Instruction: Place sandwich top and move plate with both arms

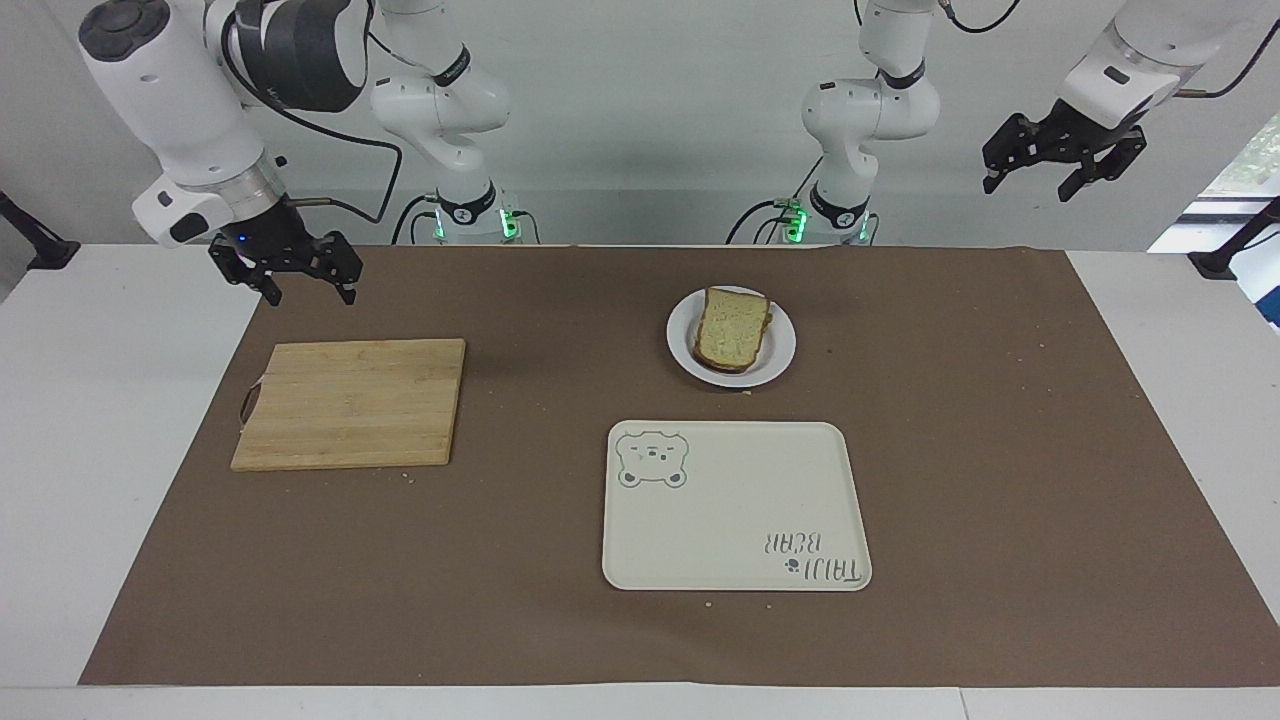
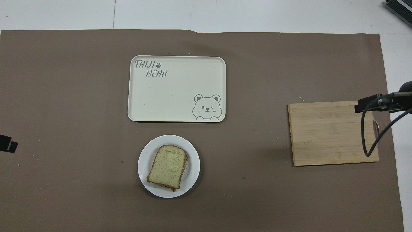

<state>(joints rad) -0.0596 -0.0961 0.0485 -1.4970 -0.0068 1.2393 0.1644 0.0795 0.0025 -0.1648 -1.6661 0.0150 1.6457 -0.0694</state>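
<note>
The sandwich top (image 1: 732,330) (image 2: 168,167), a pale slice with a brown crust, lies on a stacked sandwich on the small white plate (image 1: 782,352) (image 2: 194,170). The plate stands on the brown mat, nearer to the robots than the cream tray. My right gripper (image 1: 310,295) hangs open and empty over the mat's edge at the right arm's end, apart from the plate. High above the left arm's end of the table, my left gripper (image 1: 1028,188) is open and holds nothing. Only a black tip of the left gripper (image 2: 8,145) shows in the overhead view.
A cream rectangular tray (image 1: 735,505) (image 2: 176,88) with a bear drawing lies in the middle of the mat. A wooden cutting board (image 1: 350,402) (image 2: 333,132) lies toward the right arm's end. Crumbs dot the brown mat (image 1: 1000,450).
</note>
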